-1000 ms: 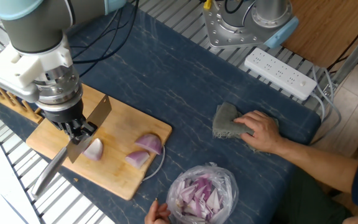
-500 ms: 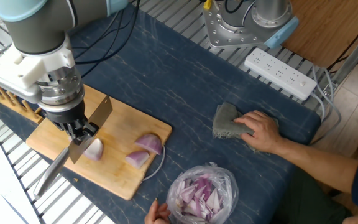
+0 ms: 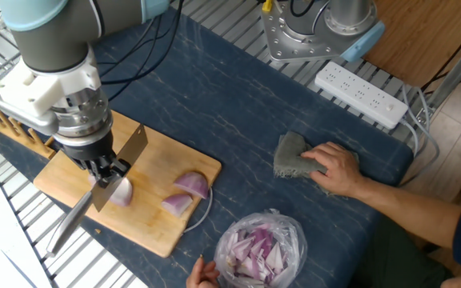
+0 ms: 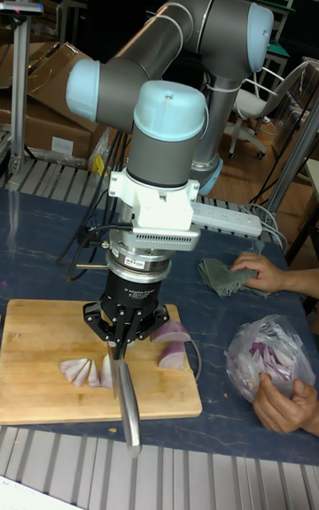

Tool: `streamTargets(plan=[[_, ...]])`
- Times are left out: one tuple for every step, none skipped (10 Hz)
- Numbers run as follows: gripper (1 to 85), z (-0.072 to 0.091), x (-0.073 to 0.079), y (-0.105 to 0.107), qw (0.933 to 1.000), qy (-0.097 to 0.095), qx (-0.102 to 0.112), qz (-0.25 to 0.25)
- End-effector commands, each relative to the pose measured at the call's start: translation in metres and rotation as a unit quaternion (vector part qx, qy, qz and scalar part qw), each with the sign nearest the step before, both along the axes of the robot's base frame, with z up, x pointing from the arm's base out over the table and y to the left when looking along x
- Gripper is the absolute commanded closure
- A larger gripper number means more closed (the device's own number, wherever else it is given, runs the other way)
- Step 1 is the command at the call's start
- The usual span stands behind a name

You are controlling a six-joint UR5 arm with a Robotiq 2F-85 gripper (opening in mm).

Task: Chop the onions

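On the wooden cutting board [image 3: 162, 156] lie the onions: a pale wedge [image 3: 122, 192] right under the knife, a purple-skinned half [image 3: 192, 184] and a smaller wedge [image 3: 177, 204] to its right. My gripper [image 3: 106, 170] is shut on a knife; its blade [image 3: 133, 148] angles up and right, and its steel handle [image 3: 69, 228] reaches off the board's front edge. In the tall fixed view the gripper [image 4: 118, 346] hangs just above the cut wedges [image 4: 84, 372], with the half [image 4: 173, 334] beside it on the board [image 4: 35, 342].
A clear bag of chopped onion bits [image 3: 261, 248] sits by the board, steadied by a person's hand [image 3: 202, 274]. Their other hand [image 3: 336, 168] rests on a grey cloth [image 3: 291, 156]. A power strip [image 3: 361, 94] lies at the back right, a wooden rack [image 3: 10, 124] at the left.
The gripper and knife have shifted slightly right and toward the pale wedge. Onions, bag and the person's hands have stayed where they were.
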State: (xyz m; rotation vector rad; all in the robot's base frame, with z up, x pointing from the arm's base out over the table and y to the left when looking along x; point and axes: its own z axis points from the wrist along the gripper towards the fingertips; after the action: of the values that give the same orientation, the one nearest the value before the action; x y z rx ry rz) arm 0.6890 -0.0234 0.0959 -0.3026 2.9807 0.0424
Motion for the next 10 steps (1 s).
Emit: streamTargets(plan=[[84.0,-0.0035,0.0043,0.0032,1.0,-0.005,0.004,-0.002],[84.0,-0.0049,0.0061,0.0032,1.0,-0.007,0.005,-0.004],[84.0,-0.0055,0.0068,0.003,0.9999,-0.008,0.005,-0.005],[84.0,-0.0059,0.0066,0.0024,0.9999,-0.008,0.005,-0.005],[84.0,-0.0069,0.0068,0.0007,0.9999,-0.009,0.005,-0.003],[84.0,-0.008,0.0066,-0.0006,0.9999,-0.01,0.006,-0.001],[84.0,-0.0089,0.0065,-0.0016,0.9999,-0.011,0.006,0.0],[84.0,-0.0099,0.006,-0.0024,0.9999,-0.011,0.006,0.001],[84.0,-0.0112,0.0058,-0.0002,0.9999,-0.011,0.01,-0.001],[84.0,-0.0133,0.0058,0.0014,0.9999,-0.011,0.011,-0.002]])
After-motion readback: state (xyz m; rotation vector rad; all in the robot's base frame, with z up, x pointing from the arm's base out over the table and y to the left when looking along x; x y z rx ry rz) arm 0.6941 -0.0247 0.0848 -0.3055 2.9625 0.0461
